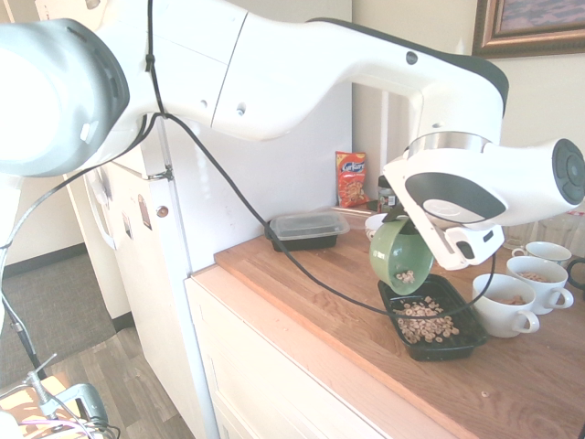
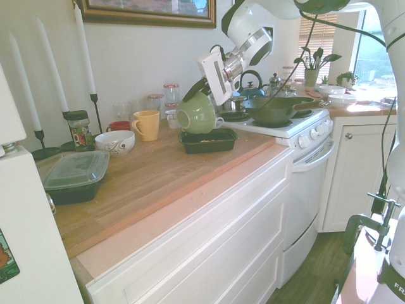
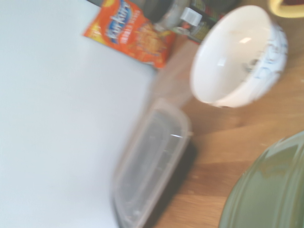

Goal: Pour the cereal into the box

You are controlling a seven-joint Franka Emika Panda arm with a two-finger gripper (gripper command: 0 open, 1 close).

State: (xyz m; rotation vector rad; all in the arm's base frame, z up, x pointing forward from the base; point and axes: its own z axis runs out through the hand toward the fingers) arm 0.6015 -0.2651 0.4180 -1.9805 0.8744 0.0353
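Wooden tabletop [image 1: 302, 302] beside white fridge [image 1: 265, 146]; end effector [image 2: 204, 83] closed on 1 tilted green bowl [image 1: 400, 257] above black tray [image 1: 430, 320] w/ cereal [image 1: 426, 322], some pcs still in bowl.

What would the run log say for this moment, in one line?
gripper: shut on green bowl | bowl: tipped over black box | cereal: mostly in box, some in bowl

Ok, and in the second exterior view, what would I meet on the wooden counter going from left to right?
Lidded black container → white patterned bowl → yellow mug → green bowl, tilted in the gripper over the black tray, which reaches further right.
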